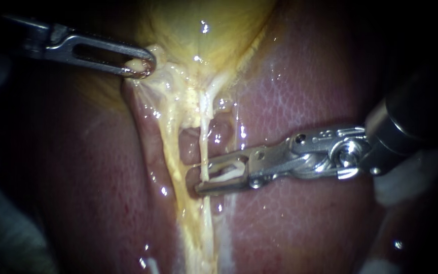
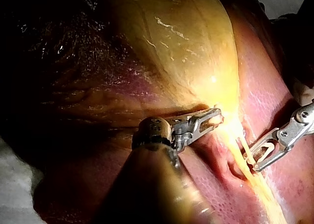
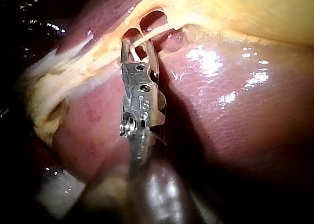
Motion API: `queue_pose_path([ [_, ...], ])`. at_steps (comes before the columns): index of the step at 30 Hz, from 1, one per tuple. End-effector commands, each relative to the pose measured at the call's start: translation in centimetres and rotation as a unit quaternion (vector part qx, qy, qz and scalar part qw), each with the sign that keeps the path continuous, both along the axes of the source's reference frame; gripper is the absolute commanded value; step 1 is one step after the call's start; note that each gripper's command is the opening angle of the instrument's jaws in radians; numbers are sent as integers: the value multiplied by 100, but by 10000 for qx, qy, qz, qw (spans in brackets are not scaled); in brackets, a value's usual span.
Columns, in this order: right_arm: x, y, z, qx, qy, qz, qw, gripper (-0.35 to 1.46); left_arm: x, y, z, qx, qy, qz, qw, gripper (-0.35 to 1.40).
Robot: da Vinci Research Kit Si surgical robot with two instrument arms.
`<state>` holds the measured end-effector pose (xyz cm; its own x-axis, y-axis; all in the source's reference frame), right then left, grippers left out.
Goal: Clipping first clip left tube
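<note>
now your left steel instrument [image 1: 145,66] lies level, jaws clamped on the pale yellow gallbladder [image 1: 204,30]; your right steel instrument [image 1: 204,176] angles in, jaws apart, carrying a white clip [image 1: 229,174] astride the thin pale tube [image 1: 205,142].

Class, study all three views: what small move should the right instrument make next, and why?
Probably ease my right instrument slightly forward before squeezing. Its jaws carry an open white V-shaped clip, and the thin pale tube crosses only near the jaw tips, at the clip's mouth; deeper seating looks safer. My left instrument grips yellowish tissue in its jaws, stretched taut.
</note>
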<state>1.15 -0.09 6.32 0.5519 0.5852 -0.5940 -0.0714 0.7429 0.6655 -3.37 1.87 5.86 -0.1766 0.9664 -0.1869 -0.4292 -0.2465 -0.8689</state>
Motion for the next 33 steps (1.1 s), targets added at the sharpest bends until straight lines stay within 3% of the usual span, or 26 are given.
queue_pose_path([
  [1,0,1,1,0,-15,-4,10000,25,0,0,0,-1,-1,3,10000,-35],
  [7,-4,8,6,12,67,61,10000,47,0,0,0,0,-1,3,10000,-35],
  [11,-11,12,9,-60,17,170,9998,50,0,0,0,0,-2,3,10000,-35],
  [18,-37,23,1,16,61,202,9998,50,1,0,-1,1,-2,4,10000,-35],
  [24,-51,35,-13,506,311,614,9963,50,1,0,-1,1,-2,4,10000,-35],
  [26,-54,37,-18,749,439,677,9939,50,1,0,-1,1,-2,4,10000,-35],
  [33,-50,33,-32,1091,744,644,9891,50,1,0,-1,1,-2,4,10000,-35],
])
